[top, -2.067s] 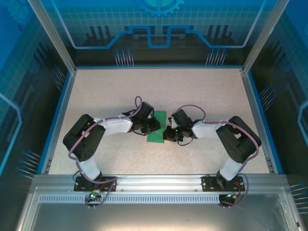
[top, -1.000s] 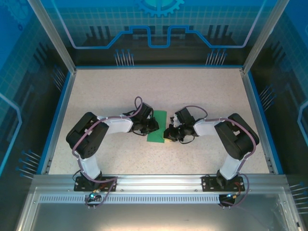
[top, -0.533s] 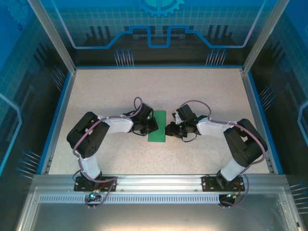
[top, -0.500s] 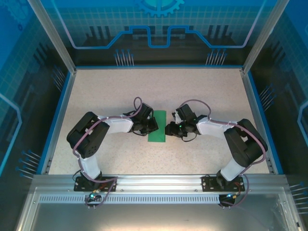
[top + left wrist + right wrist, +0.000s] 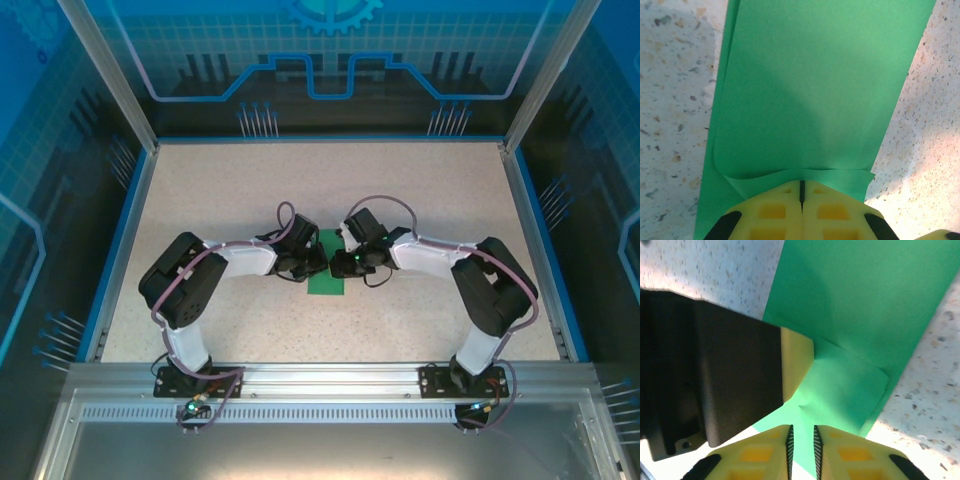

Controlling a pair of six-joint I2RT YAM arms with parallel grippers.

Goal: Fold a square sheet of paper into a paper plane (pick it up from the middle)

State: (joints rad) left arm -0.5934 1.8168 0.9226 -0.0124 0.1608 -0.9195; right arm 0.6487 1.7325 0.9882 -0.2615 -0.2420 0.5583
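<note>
The square sheet of paper [image 5: 327,283] lies on the table as a narrow bright-green strip, folded over with layered edges [image 5: 815,75]. My left gripper [image 5: 322,262] is shut, its yellow fingertips [image 5: 801,185] down on the strip's middle, where a small flap curls up. I cannot tell whether paper is pinched between them. My right gripper [image 5: 340,265] hovers over the strip from the right, close to the left one. Its jaws [image 5: 802,432] stand a narrow slit apart with green paper [image 5: 875,295] below. The left finger [image 5: 796,360] touches a folded flap.
Speckled tabletop [image 5: 220,200] spreads round the paper, bounded by a blue rim [image 5: 120,250] and transparent enclosure walls. Both arm bases are bolted to the metal rail [image 5: 320,380] at the near edge.
My right gripper has swung left and a little farther away, from beside the paper's right edge to over the strip, close against the left gripper. The left arm has stayed put.
</note>
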